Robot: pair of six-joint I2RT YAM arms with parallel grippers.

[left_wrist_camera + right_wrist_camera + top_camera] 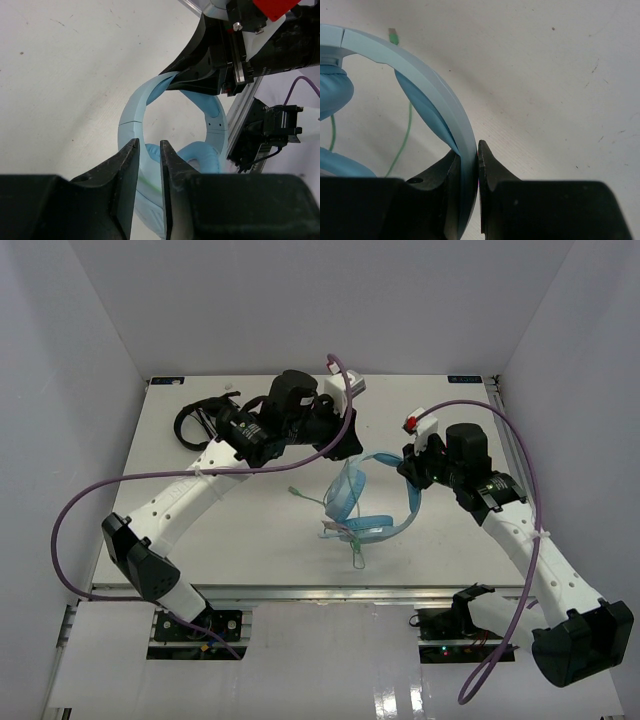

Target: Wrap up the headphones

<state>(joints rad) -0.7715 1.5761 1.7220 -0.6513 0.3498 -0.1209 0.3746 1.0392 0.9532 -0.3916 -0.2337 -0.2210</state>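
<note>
Wrapping judged incomplete. The pale green cable point(306, 496) trailed loose from the headphones point(345, 498) on the side facing the black headphones point(197, 422). The headphones lay well to the right of that black pair. They were light blue with a padded headband point(420, 75) and blue cups. The right gripper point(476, 150) was clamped on the headband. The left gripper point(149, 146) had its fingers slightly parted, with no grip discernible.
</note>
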